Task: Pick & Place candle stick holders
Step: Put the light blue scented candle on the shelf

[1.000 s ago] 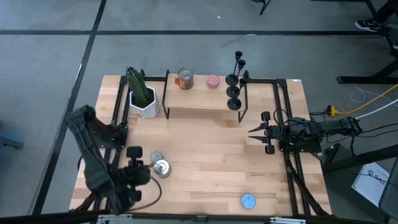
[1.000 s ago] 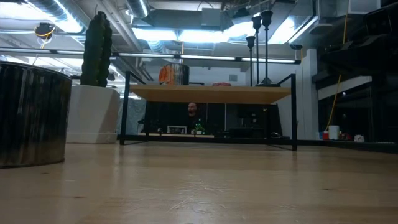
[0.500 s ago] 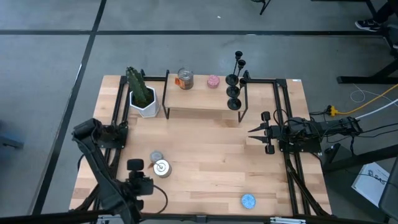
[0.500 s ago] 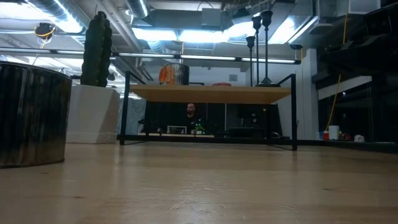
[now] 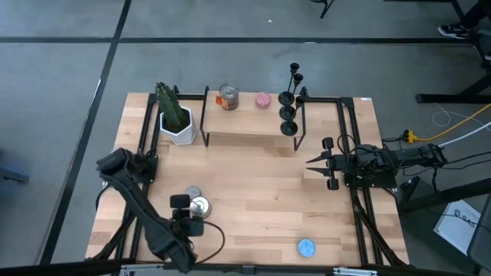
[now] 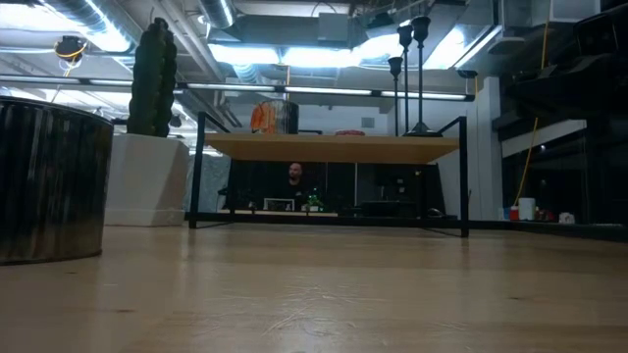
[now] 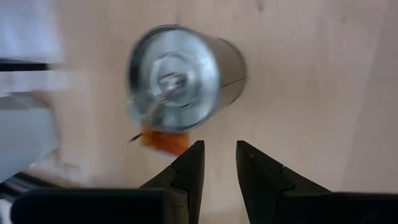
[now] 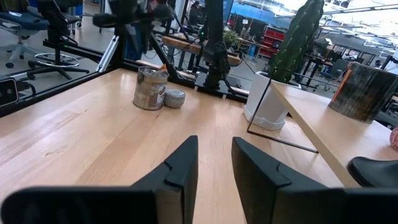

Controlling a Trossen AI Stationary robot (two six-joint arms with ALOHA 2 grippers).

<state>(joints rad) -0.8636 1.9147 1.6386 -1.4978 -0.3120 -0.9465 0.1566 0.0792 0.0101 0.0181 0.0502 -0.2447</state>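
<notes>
**Black holders untouched on the shelf; approach not yet begun**

Matte-black candle stick holders (image 5: 290, 100) are seen clustered at the right end of the raised wooden shelf (image 5: 245, 123) at the table's far side, none of them held. The left gripper (image 7: 216, 167) is poised above a silver tin (image 5: 199, 205) near the front edge, its fingers parted by a narrow gap and empty. The right gripper (image 5: 316, 162) is parked at the table's right side, just in front of the shelf, fingers slightly apart, nothing between them. The picking step is judged not started. A reach toward the shelf's right end is called for next, probably by the nearer right arm, with a stem to be taken between the fingers without neighbouring holders being toppled.
</notes>
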